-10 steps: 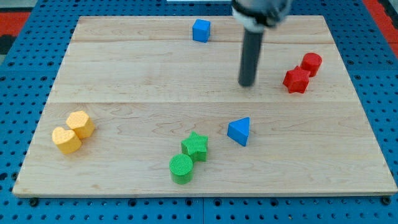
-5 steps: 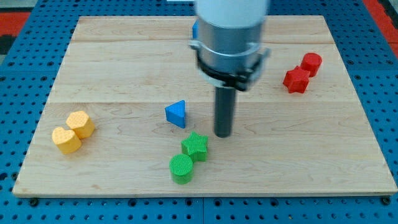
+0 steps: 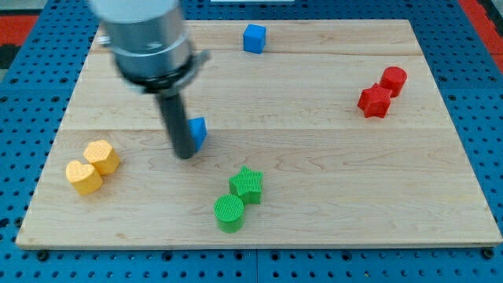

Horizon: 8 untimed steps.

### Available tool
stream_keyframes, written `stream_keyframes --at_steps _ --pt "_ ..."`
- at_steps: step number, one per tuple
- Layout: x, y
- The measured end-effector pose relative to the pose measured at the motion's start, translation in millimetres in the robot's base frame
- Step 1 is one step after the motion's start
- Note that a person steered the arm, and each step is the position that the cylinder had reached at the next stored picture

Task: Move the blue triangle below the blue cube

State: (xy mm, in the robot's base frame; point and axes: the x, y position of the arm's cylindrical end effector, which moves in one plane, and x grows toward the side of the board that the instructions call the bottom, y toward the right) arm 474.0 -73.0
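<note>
Camera view: one wooden board (image 3: 330, 196) on a blue perforated table (image 3: 487, 118). Positions below are given relative to the blue triangle (image 3: 198, 132), which lies left of the board's centre.

Rod: my tip (image 3: 184, 155) sits just at the view's left and slightly toward the view's bottom of the blue triangle. The rod overlaps the triangle's left part, so only its right portion shows. Contact appears likely but cannot be confirmed. The arm carries no jaws, so there is no open or closed state to give.

Task items: the blue cube (image 3: 254, 38) is toward the view's top and to the right of the blue triangle, well apart, near the board's top edge.

Other blocks:
- Green star (image 3: 247, 184) and green cylinder (image 3: 229, 213): toward the view's bottom and right of the blue triangle, touching each other.
- Yellow hexagon (image 3: 102, 156) and yellow heart (image 3: 83, 176): to the view's left and slightly lower, touching each other.
- Red star (image 3: 374, 101) and red cylinder (image 3: 393, 80): far to the view's right, touching each other.
</note>
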Motion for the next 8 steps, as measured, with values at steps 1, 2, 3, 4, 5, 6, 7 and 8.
stream_keyframes --at_steps 1,2,3,4,5,6,7,8 --pt "-54.5 43.0" --pt "-64.5 49.0" --pt "13.3 79.7" --pt "8.9 39.0" --pt "-26.5 23.1" --pt "-66.5 21.7" --pt "-62.5 15.4" --pt "-64.5 -24.1"
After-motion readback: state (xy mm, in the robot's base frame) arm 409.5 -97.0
